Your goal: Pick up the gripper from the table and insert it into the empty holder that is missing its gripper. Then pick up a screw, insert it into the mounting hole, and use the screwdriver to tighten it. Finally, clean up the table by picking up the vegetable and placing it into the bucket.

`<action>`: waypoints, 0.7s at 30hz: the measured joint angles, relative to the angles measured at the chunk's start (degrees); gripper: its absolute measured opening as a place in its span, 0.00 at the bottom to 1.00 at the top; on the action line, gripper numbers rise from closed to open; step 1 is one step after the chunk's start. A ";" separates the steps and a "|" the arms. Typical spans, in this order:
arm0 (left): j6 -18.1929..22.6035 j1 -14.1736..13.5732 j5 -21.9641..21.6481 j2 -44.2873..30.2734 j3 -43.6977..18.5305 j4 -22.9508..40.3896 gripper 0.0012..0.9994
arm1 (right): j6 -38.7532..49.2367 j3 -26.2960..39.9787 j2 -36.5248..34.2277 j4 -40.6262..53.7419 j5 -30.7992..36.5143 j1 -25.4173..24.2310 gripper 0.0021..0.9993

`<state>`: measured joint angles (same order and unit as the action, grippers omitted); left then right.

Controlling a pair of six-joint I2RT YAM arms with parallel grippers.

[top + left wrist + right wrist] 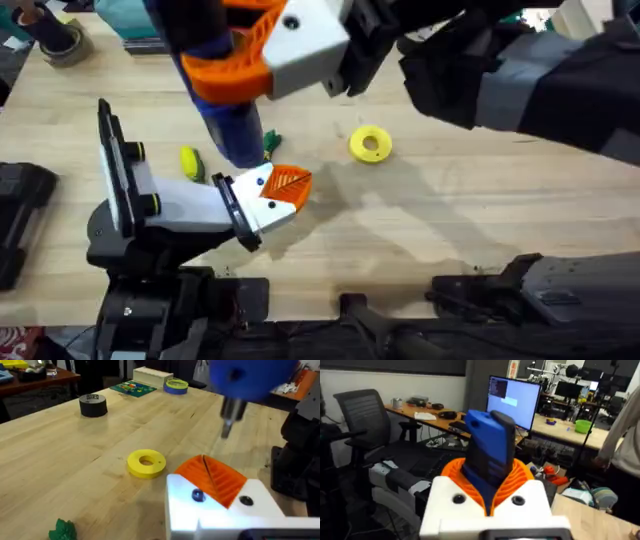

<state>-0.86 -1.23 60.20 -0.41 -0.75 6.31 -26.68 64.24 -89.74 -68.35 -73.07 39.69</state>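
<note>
My left gripper rests low over the table, its orange ribbed pads pressed together. The orange gripper sits in the white holder, which carries a small blue screw beside a dark hole. My right gripper reaches in from the far side and is shut on the blue screwdriver, also seen upright between the orange pads. Its metal bit hangs just above and beyond the holder. The green vegetable lies behind the screwdriver. The bucket is out of view.
A yellow flat ring lies right of the left gripper. A small yellow-green piece lies on the left. A black tape roll, a blue tape roll and a tan box stand farther off.
</note>
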 joint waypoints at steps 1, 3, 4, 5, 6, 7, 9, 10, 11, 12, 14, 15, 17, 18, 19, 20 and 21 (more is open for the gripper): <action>0.00 0.00 0.02 -0.01 0.00 0.00 0.00 | 0.15 -0.43 -0.01 -0.01 0.12 0.06 0.02; 0.00 0.00 0.02 -0.01 0.00 0.00 0.00 | 0.29 -1.37 -0.01 -0.25 0.60 0.17 0.02; 0.00 0.00 0.02 -0.01 0.00 0.00 0.00 | 0.33 -1.95 -0.01 -0.88 0.92 0.17 0.02; 0.00 0.00 0.02 -0.01 0.00 0.00 0.00 | 0.35 -2.53 0.00 -1.67 1.17 0.17 0.02; 0.00 0.00 0.00 -0.01 0.00 0.00 0.00 | 0.38 -3.14 -0.01 -2.36 1.33 0.17 0.02; 0.00 0.00 0.01 -0.01 0.00 0.00 0.00 | 0.42 -3.62 0.00 -2.54 1.47 0.17 0.02; 0.02 0.00 0.02 -0.01 0.00 0.00 0.00 | 0.55 -4.47 -0.01 -2.56 1.70 0.17 0.02; 0.00 -0.01 0.01 -0.01 0.00 0.00 0.00 | 0.55 -4.80 0.00 -2.56 1.72 0.17 0.02; 0.00 0.00 0.00 -0.01 0.00 0.00 0.00 | 0.55 -5.05 -0.01 -2.56 1.71 0.17 0.02; 0.00 0.00 0.02 -0.01 0.00 0.00 0.00 | 0.57 -5.25 -0.01 -2.56 1.74 0.17 0.02; 0.00 0.00 0.02 -0.01 0.00 0.00 0.00 | 0.58 -5.63 -0.01 -2.63 1.98 0.17 0.02; 0.00 0.00 0.02 -0.01 0.00 0.00 0.00 | 0.59 -5.86 -0.01 -2.65 2.25 0.17 0.02; 0.00 0.00 0.01 -0.01 0.00 0.00 0.00 | 0.91 -6.34 -0.01 -2.63 2.68 0.17 0.02; 0.00 0.00 0.02 -0.01 0.00 0.00 0.00 | 1.06 -6.64 -0.01 -2.63 2.87 0.17 0.02; 0.00 0.00 0.02 0.00 0.00 0.00 0.00 | 1.21 -6.86 -0.01 -2.63 2.96 0.17 0.02; 0.00 0.00 0.01 -0.01 0.00 0.00 0.00 | 1.40 -7.02 0.00 -2.60 2.99 0.17 0.02; 0.00 0.00 0.00 -0.01 0.00 0.00 0.00 | 1.51 -7.11 -0.01 -2.59 2.99 0.17 0.02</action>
<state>-0.86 -1.23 60.20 -0.43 -0.75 6.31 -25.17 57.13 -89.76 -70.94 -70.08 39.86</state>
